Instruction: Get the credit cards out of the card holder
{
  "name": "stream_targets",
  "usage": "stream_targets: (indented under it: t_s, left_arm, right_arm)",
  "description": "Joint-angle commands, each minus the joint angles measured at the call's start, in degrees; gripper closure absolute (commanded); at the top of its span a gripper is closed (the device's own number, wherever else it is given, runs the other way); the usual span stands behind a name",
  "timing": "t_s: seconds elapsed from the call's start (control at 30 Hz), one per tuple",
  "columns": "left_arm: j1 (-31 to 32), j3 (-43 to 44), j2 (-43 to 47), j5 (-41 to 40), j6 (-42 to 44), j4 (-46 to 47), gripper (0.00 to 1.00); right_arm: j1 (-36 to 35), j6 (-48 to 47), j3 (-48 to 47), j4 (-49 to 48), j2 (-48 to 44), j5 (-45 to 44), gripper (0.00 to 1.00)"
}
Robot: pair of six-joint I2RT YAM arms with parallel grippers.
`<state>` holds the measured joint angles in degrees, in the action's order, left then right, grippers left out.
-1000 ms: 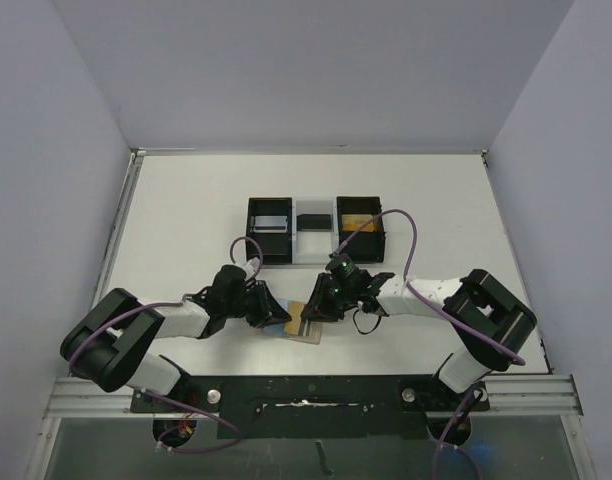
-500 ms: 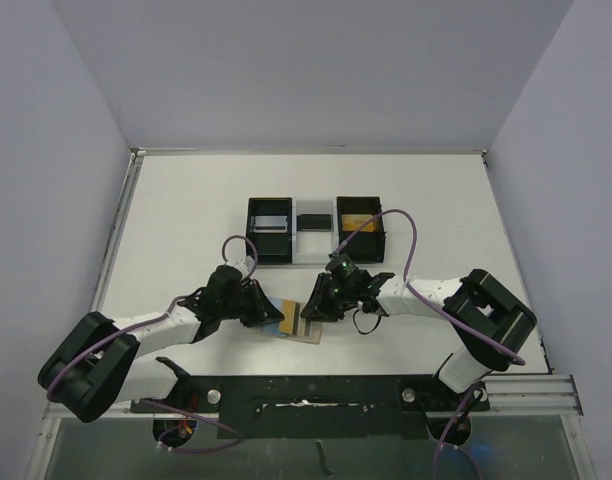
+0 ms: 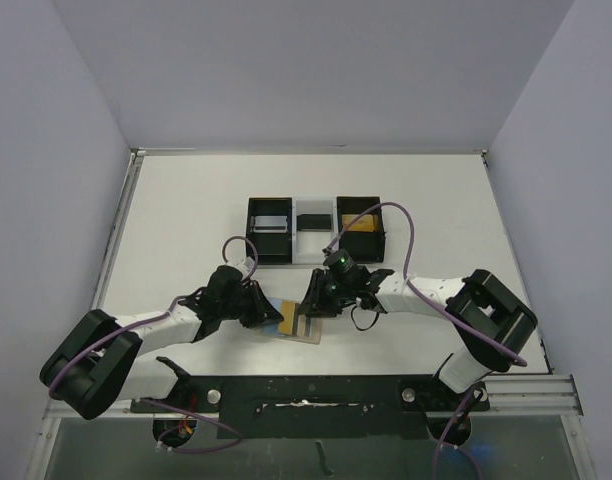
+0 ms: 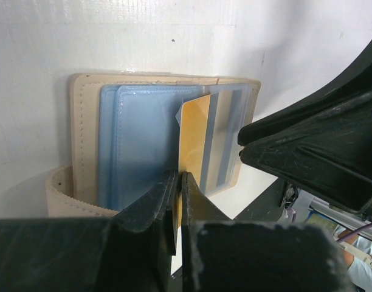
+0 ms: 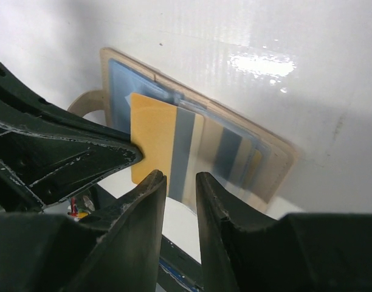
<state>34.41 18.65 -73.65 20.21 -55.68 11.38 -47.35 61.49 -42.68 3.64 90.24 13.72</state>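
Note:
The tan card holder (image 3: 308,331) lies open on the table near the front edge, with clear blue sleeves (image 4: 137,146) facing up. An orange credit card (image 4: 195,131) sticks out of a sleeve at a tilt. My left gripper (image 4: 178,180) is shut on that card's near edge. From the opposite side, my right gripper (image 5: 179,177) stands narrowly open just over the holder's edge (image 5: 277,159), with a grey-striped card (image 5: 185,143) showing behind the gap. In the top view the left gripper (image 3: 271,312) and right gripper (image 3: 316,300) almost meet over the holder.
A black-and-white three-compartment tray (image 3: 295,243) stands behind the holder. Its left bin holds a grey card (image 3: 270,223) and its right bin an orange one (image 3: 358,222). White walls close in the table on three sides.
The left gripper has shut on the orange card and its arm has shifted a little to the left. The right gripper has edged slightly left and away from the front edge.

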Motion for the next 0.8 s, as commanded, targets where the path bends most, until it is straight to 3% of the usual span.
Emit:
stream_targets:
  t_s: [0.0,0.13,0.33,0.5,0.7,0.77]
  left_arm:
    - [-0.19,1.69,0.52,0.31,1.44,0.75,1.00]
    - [-0.10,1.50,0.76,1.29,1.09,1.90,1.00]
    - [-0.10,1.06,-0.27,5.97,-0.90,7.83,0.87]
    - [-0.10,1.56,-1.57,6.42,-1.61,9.34,0.86]
    - [-0.12,3.01,-0.98,4.01,0.90,2.68,1.00]
    - [-0.05,3.38,0.72,1.88,1.53,-0.14,1.00]
  right_arm:
    - [-1.05,-0.06,-1.17,-5.50,1.33,3.49,0.72]
    - [-1.12,1.26,-0.79,-5.51,4.86,4.21,0.72]
    - [-1.14,2.49,0.04,-3.70,5.91,3.07,0.72]
    - [-1.16,2.41,0.05,-2.84,5.73,2.24,0.73]
    - [-0.85,1.51,-0.22,-2.03,4.52,1.03,0.73]
    - [-0.73,0.91,-0.42,-1.99,3.70,0.53,0.72]
